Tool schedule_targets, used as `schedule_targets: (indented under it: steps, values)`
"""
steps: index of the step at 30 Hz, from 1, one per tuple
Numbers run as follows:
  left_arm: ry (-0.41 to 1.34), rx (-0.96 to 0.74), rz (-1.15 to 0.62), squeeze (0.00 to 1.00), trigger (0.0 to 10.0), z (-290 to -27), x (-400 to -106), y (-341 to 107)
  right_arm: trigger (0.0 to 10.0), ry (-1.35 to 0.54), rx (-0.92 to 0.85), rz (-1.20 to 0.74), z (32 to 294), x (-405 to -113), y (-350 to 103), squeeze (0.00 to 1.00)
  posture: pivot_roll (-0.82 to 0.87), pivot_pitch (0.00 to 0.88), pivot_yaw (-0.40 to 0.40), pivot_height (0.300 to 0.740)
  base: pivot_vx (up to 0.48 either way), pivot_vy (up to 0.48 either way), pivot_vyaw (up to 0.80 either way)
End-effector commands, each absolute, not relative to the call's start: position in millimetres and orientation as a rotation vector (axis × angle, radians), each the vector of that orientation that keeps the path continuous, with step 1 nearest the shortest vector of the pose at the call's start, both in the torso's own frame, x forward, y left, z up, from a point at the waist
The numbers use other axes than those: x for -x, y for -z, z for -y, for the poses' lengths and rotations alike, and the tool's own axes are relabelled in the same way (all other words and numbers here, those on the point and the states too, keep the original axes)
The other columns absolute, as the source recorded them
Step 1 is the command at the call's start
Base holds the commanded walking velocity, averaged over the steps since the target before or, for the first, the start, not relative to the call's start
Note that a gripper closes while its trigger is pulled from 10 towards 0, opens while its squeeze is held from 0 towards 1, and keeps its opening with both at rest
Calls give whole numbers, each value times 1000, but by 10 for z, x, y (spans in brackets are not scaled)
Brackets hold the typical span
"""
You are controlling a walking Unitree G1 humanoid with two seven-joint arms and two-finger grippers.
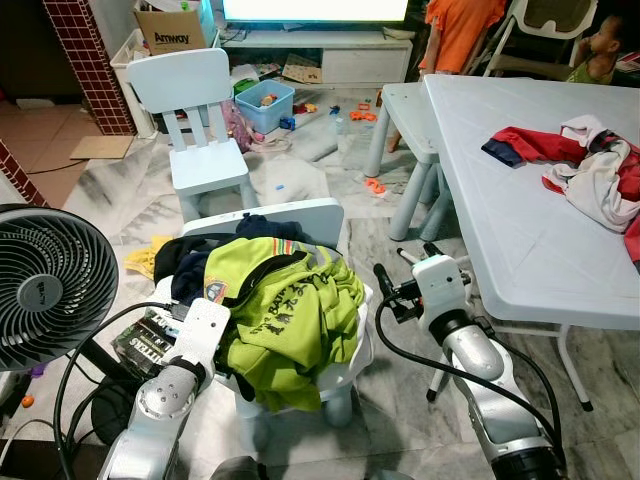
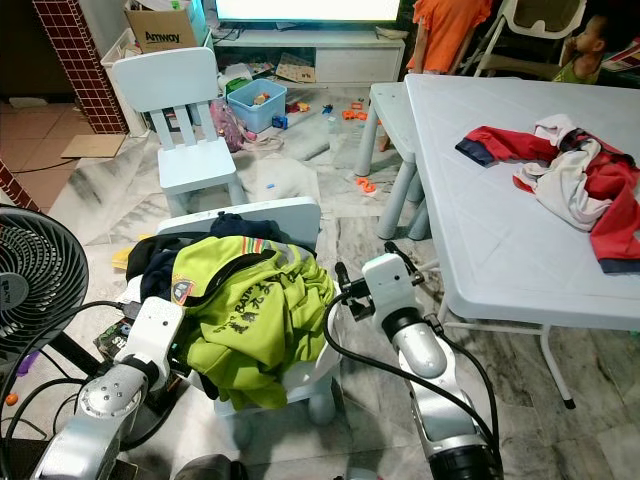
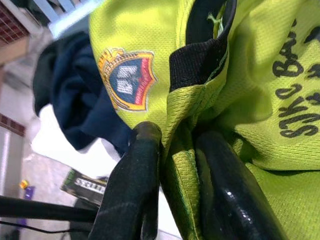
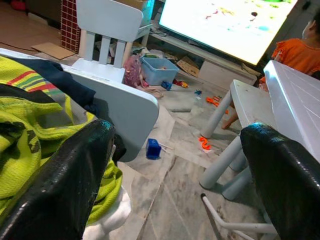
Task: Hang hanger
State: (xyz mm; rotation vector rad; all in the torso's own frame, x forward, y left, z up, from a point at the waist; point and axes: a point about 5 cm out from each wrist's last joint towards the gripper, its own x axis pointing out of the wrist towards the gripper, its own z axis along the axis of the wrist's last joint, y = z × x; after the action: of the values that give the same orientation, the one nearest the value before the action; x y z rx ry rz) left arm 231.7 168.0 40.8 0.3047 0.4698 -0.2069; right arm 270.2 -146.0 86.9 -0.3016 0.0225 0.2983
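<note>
A yellow-green jersey [image 1: 290,310] with a crest and black lettering lies heaped on a small white chair [image 1: 310,215], over a dark navy garment [image 1: 195,265]. My left gripper [image 3: 177,140] is at the heap's left side, shut on a fold of the jersey just below its black collar. A strip of the green fabric runs between the two fingers. To the right of the chair, my right gripper [image 1: 405,262] stands open above seat height. Nothing is between its fingers, and it points past the chair's backrest [image 4: 125,105].
A black fan [image 1: 45,285] stands close at my left. At my right is a white table [image 1: 520,200] with crumpled clothes [image 1: 590,170] on it. Farther off are a pale blue chair [image 1: 195,110], a stool [image 1: 405,110], a toy bin [image 1: 265,105] and two people [image 1: 460,30].
</note>
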Motion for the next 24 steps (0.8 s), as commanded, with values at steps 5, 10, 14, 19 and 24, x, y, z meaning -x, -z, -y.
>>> schedule_targets:
  steps: [5, 10, 14, 19, 24]
  values:
    - [265, -234, -494, 0, 10000, -1625, -2451, -396, 10000, -306, 312, -9, 1449, -2711, -896, 0, 23, 0, -12, 740, 0, 0, 0]
    - [297, -168, -508, 0, 0, -1580, -2488, -363, 10000, -306, 312, -7, 1445, -2705, -898, 0, 18, 0, -9, 740, 0, 0, 0]
    - [318, -165, -518, 0, 0, -1549, -2485, -338, 10000, -303, 311, -11, 1446, -2703, -886, 0, 17, 0, -4, 740, 0, 0, 0]
    - [303, -172, -502, 0, 0, -1565, -2523, -358, 10000, -298, 306, -15, 1452, -2717, -880, 0, 24, 0, 1, 740, 0, 0, 0]
    - [282, -181, -445, 0, 0, -1595, -2617, -442, 10000, -284, 265, -36, 1446, -2735, -848, 0, 21, 0, 13, 740, 0, 0, 0]
